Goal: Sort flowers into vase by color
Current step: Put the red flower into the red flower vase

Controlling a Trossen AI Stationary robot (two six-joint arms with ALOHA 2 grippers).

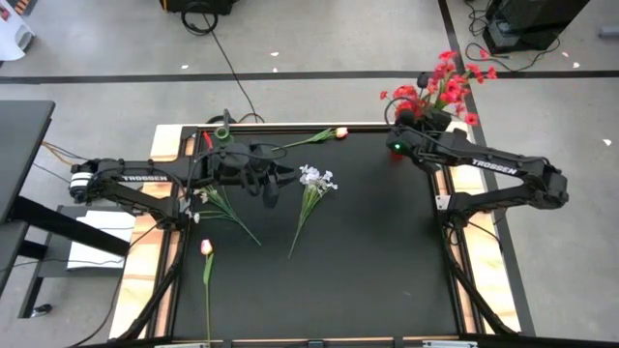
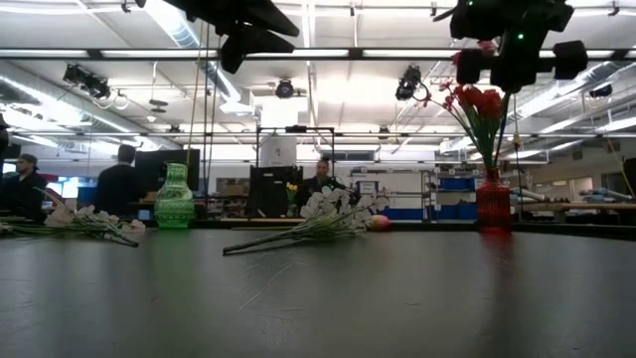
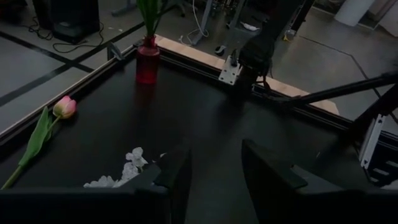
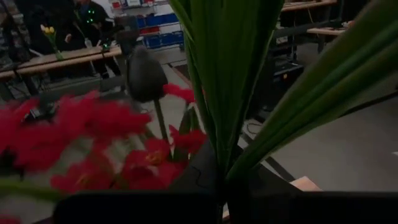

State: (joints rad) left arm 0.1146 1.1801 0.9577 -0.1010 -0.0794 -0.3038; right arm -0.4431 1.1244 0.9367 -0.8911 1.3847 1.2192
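Two white bunches (image 1: 315, 180), two pink buds (image 1: 205, 247), two vases (image 2: 174, 198)

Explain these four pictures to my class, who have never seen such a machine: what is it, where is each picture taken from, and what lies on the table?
Two robot arms work at a black table. One picture looks straight down, one looks level across the tabletop, one comes from each wrist. The left tool hangs open and empty near a white flower bunch. The right tool is at the red vase, which holds red flowers. Also lying there: another white bunch, one pink bud, another pink bud; a green vase stands too.
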